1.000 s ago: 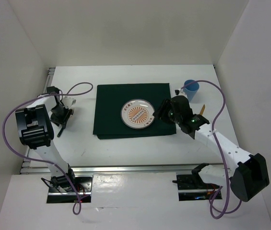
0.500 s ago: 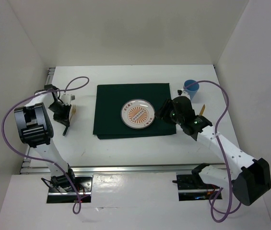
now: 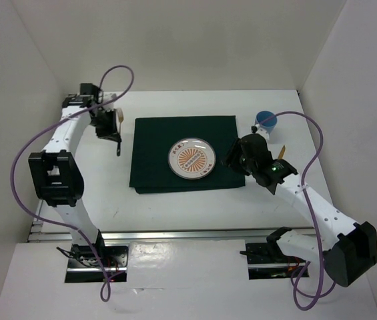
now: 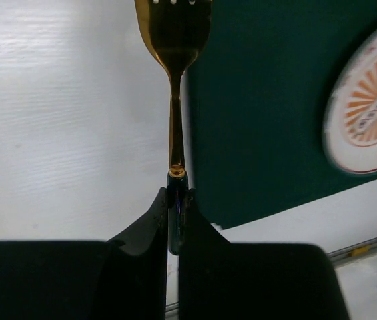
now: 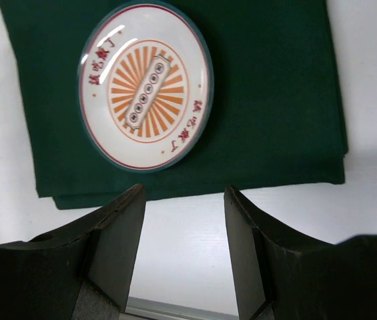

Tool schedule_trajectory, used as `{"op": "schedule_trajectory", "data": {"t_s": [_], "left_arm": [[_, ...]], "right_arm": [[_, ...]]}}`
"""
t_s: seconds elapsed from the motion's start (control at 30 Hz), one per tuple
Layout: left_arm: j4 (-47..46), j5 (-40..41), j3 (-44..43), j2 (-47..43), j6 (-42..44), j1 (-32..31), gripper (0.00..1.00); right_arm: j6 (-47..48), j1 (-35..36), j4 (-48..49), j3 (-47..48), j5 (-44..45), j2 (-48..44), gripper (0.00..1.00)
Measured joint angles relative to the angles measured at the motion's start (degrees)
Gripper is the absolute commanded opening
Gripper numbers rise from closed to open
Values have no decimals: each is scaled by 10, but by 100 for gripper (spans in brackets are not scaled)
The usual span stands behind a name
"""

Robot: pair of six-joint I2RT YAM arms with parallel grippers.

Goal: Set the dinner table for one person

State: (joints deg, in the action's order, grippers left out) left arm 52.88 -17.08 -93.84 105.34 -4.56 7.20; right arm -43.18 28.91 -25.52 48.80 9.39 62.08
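The white dinner table [image 3: 195,203] carries a dark green cloth [image 3: 155,140] with a round orange-patterned plate [image 3: 191,159] on it. My left gripper [image 3: 113,130] is shut on the dark handle of a gold fork [image 4: 175,40], held above the table just off the cloth's far left edge; in the left wrist view [image 4: 177,193] the fork's head points away from me. My right gripper [image 3: 231,157] is open and empty over the cloth's right edge. In the right wrist view [image 5: 183,200] bare table lies between the jaws, with the plate [image 5: 145,87] and cloth [image 5: 275,80] beyond.
A blue cup [image 3: 265,122] stands at the far right of the table. A gold utensil [image 3: 281,152] lies right of the cloth, beside my right arm. White walls enclose the table on three sides. An aluminium rail [image 3: 175,233] runs along the near edge.
My left gripper has carried the fork from the left side of the table up and right, to the cloth's far left edge. My right gripper has drawn back slightly from the plate.
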Motion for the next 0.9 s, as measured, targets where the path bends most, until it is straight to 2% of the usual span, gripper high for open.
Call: {"op": "schedule_trajectory", "data": {"t_s": [0.2,0.33,0.53,0.9], "left_arm": [[-2,54,-27,14,-121,-174,0],[2,116,-27,61,-172,-258,0],[11,180,-28,134,-219,-276,0],[13,231,-49,169,-254,-284,0]], "right_arm": [[-9,0,-59,6,24,4,59],[-21,0,-80,-7,31,-24,59],[-33,-3,-97,-15,38,-62,59],[-35,-3,-101,-24,38,-58,60]]}}
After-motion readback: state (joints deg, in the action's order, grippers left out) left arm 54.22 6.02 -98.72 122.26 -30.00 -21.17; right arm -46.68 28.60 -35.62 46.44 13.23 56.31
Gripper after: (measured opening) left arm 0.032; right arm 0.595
